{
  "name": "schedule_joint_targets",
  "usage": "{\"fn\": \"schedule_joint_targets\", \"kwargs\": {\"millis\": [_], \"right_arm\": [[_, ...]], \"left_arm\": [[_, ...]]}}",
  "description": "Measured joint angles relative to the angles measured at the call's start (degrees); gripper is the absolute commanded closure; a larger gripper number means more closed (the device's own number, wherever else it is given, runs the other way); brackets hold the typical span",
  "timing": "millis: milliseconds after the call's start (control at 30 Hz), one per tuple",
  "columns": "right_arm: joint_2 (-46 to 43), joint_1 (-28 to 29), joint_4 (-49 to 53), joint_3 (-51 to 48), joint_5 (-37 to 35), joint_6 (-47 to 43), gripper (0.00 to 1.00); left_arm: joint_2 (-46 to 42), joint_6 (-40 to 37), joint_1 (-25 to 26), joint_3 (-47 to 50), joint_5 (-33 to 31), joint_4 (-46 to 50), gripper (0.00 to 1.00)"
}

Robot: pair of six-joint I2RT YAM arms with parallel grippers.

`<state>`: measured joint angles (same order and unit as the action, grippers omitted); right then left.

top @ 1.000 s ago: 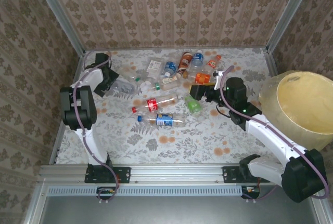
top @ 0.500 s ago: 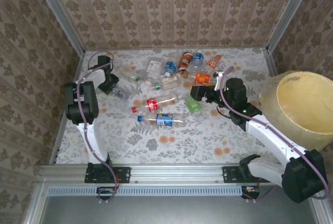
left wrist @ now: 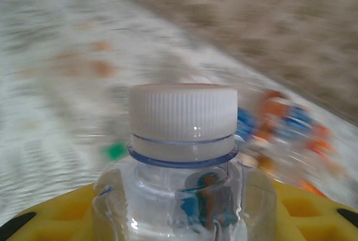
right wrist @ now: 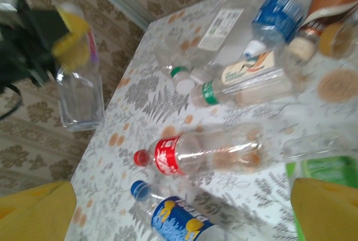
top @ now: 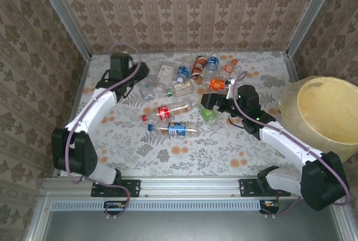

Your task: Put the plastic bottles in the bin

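Plastic bottles point(top: 168, 110) crowd the table's point(top: 184, 157) far middle, its near strip lies bare, and the right arm point(top: 285, 140) stretches between that clutter and the open-mouthed bin point(top: 330, 112).

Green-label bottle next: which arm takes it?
Right. The right gripper is open beside the green-label bottle, and the bin is on the right too. The left gripper holds a white-capped bottle far left.

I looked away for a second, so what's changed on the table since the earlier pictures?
The left pincer closed on a clear white-capped bottle, lifted it off the table and swung right, away from the left edge. The right pincer edged slightly left, open as before. The other bottles and the bin stayed put.
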<state>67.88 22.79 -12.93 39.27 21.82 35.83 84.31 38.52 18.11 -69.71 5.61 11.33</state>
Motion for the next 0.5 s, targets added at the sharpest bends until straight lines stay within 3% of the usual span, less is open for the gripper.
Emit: {"fn": "schedule_joint_targets", "kwargs": {"millis": [100,200,500], "right_arm": [[2.45,2.43,-2.21,0.35,1.84,2.21,0.00],[4.22,4.44,-4.11,1.92,4.33,3.37,0.00],[5.07,6.32,-8.76,5.81,6.62,3.26,0.00]], "left_arm": [[-1.09,-0.68,6.97,0.15,5.27,-6.38,0.50],[0.81,0.09,10.86,0.35,10.21,-12.13,0.50],[7.58,3.37,17.16,-2.01,21.03,-20.79,0.50]]}}
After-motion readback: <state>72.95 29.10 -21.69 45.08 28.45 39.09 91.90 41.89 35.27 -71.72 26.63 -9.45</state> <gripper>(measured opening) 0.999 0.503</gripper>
